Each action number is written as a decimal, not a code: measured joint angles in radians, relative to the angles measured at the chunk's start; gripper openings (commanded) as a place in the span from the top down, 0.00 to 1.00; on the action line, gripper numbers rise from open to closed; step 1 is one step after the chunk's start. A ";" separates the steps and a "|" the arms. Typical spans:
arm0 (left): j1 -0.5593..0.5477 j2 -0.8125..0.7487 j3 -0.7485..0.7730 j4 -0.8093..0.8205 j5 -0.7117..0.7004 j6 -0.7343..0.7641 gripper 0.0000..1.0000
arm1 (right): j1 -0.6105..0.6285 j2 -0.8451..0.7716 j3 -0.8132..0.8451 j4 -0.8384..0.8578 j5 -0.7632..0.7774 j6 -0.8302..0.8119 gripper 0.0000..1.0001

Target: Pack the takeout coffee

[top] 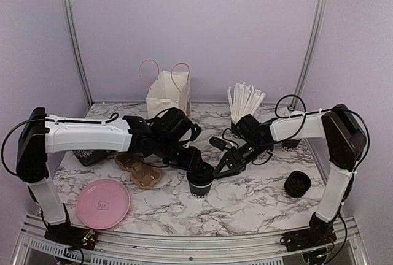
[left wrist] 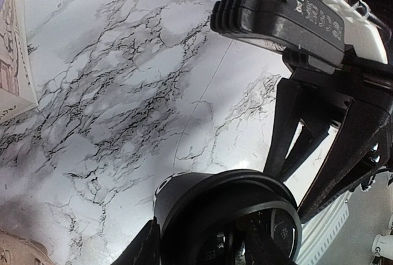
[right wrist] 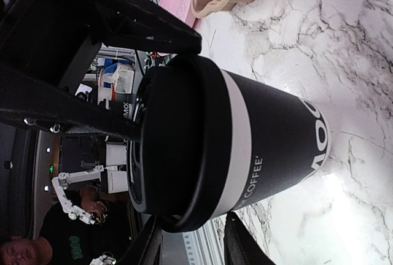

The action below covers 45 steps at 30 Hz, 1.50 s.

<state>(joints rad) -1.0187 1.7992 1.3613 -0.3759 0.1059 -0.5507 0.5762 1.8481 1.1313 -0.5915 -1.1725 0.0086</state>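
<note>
the small black lidded paper cup [top: 201, 186] stands between half-closed left gripper [top: 197, 167] and right gripper [top: 220, 170], hold unclear, not yet bagged.

My table [top: 245, 207] is white marble w/ dark lines. Pink plate [top: 103, 203] lies flat at front left. Brown cup tray [top: 140, 170] sits just behind it. White paper bag [top: 167, 96] w/ pink handles stands at the back. Cup of white straws [top: 244, 104] is back right. Coffee cup [top: 201, 184], black w/ lid on, stands upright in the mid. Small round black stack [top: 298, 183] sits on the right, well apart from it. Smth dark [top: 92, 154] at far left, half hidden, I can't tell what.
</note>
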 measured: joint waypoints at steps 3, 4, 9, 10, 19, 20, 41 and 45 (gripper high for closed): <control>-0.008 -0.010 -0.022 0.026 -0.022 -0.011 0.55 | 0.000 0.002 0.012 -0.016 0.007 0.003 0.70; -0.010 -0.014 -0.030 0.034 -0.029 -0.015 0.55 | 0.000 0.004 0.017 -0.021 0.010 0.002 0.71; -0.023 -0.034 -0.077 0.081 -0.082 -0.038 0.56 | 0.005 0.019 0.057 -0.044 0.034 0.000 0.73; -0.027 -0.039 -0.090 0.093 -0.092 -0.044 0.56 | 0.008 0.019 0.065 -0.047 0.046 0.000 0.74; -0.057 -0.108 -0.211 0.185 -0.194 -0.106 0.57 | 0.055 0.029 0.134 -0.083 0.137 -0.029 0.79; -0.060 -0.112 -0.219 0.192 -0.200 -0.114 0.57 | 0.056 0.029 0.135 -0.082 0.141 -0.032 0.79; -0.080 -0.172 -0.334 0.309 -0.253 -0.180 0.51 | 0.091 0.054 0.233 -0.103 0.261 -0.159 0.60; -0.107 -0.174 -0.311 0.265 -0.237 -0.169 0.41 | 0.086 0.037 0.238 -0.137 0.269 -0.231 0.43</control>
<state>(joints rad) -1.1259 1.6249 1.0508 -0.1112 -0.1307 -0.7197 0.6624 1.8847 1.3697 -0.7284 -0.9031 -0.2226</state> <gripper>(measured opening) 0.533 0.467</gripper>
